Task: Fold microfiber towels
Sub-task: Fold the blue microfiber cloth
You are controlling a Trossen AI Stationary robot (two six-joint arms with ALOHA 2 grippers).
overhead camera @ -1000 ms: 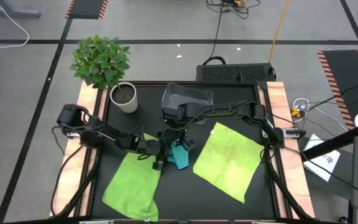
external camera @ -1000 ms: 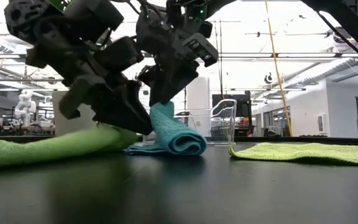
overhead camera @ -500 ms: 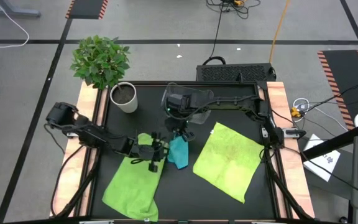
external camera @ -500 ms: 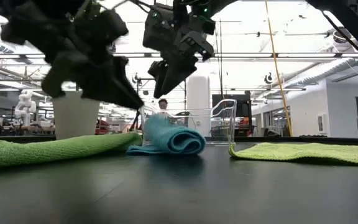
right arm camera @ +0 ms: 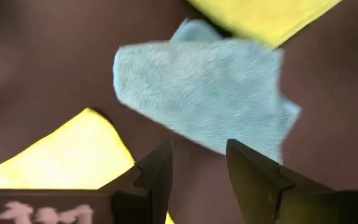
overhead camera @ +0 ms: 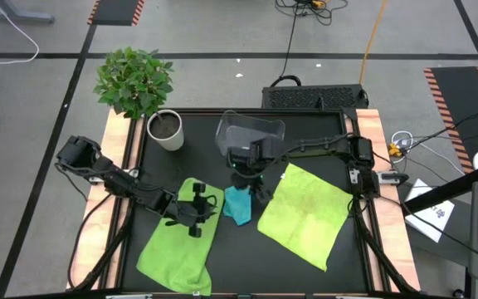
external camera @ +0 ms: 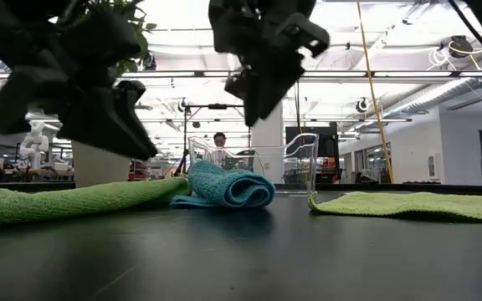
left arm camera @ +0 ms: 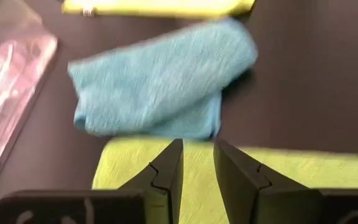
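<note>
Blue towel [overhead camera: 238, 204] is down on the black table [overhead camera: 305, 274], mid-table, folded over into a loose roll. In the low view it sits as a rounded bundle [external camera: 224, 186] with one flap trailing flat toward the left green towel. A second ago it was pulled up into a peak between both my claws; now it's slumped and lying free, nothing touching it.

My left claw [overhead camera: 196, 198] has let go and backed off. It now hangs over the left green towel [overhead camera: 177, 245], just beside the blue one, where before it was right at the cloth. Fingers [left arm camera: 166, 174] stand a narrow gap apart, nothing between them; the wrist view shows blue towel [left arm camera: 160, 87] ahead and green edge under the tips.

My right claw [overhead camera: 252, 176] has lifted clear too. It hangs above the blue towel's far end, between it and the clear bin [overhead camera: 251, 129]. Fingers [right arm camera: 157, 174] parted, empty; the blue cloth [right arm camera: 204, 99] lies below, apart from them. In the low view it's well above the roll [external camera: 253, 96], higher than half a second ago.

Right green towel [overhead camera: 305, 212] lies flat and spread, rotated diamond-wise, unchanged. Left green towel also flat, near corner bunched, same as earlier.

Potted plant [overhead camera: 143, 95] at the far left corner, unmoved.
</note>
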